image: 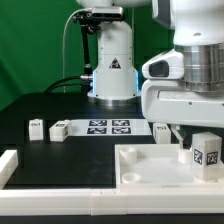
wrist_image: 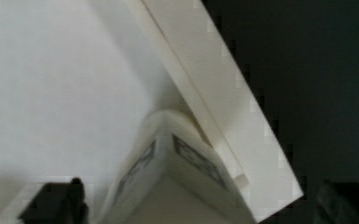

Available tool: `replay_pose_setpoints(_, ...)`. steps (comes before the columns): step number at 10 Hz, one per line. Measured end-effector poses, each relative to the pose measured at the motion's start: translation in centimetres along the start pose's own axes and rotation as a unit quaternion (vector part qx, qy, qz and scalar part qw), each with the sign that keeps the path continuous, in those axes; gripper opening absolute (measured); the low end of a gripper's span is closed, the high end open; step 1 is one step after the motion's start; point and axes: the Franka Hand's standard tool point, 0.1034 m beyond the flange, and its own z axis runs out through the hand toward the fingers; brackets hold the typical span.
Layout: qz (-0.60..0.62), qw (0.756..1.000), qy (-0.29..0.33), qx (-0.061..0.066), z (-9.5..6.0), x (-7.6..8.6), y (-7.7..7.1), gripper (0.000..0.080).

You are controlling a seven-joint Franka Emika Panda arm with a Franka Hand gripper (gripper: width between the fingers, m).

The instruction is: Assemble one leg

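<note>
Sizing up the leg (image: 205,152): likely light, stiff, smooth plastic, prone to slip or tip; best pinched across two flat opposite sides, low on the body, squarely. Stands upright just below the claw (wrist_image: 199,203), between its fingers (wrist_image: 55,200) but apart from both, on the panel (wrist_image: 51,90) close beside the rim (wrist_image: 202,80). Shows the claw wide open, gripping nothing, touching nothing.

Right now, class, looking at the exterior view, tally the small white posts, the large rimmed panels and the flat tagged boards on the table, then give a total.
Small white posts: 4
Large rimmed panel: 1
Marker board: 1
Total: 6
</note>
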Motion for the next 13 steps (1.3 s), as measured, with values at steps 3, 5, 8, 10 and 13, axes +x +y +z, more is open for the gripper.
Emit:
replay_pose_setpoints(3,-0.172,0.985,-0.003,-0.002,0.12,0.24,0.59,0.0649)
replay_pose_setpoints(5,-0.267,0.964,0.001,-0.002,0.06,0.53,0.92,0.0649)
replay_pose_setpoints(8,-0.265,0.964,0.006,-0.002,0.17,0.59,0.96,0.0564)
replay_pose_setpoints(10,-0.262,0.965,0.006,-0.002,0.21,0.59,0.98,0.0428)
replay_pose_setpoints(13,-0.248,0.969,0.006,-0.002,0.21,0.6,1.0,0.029)
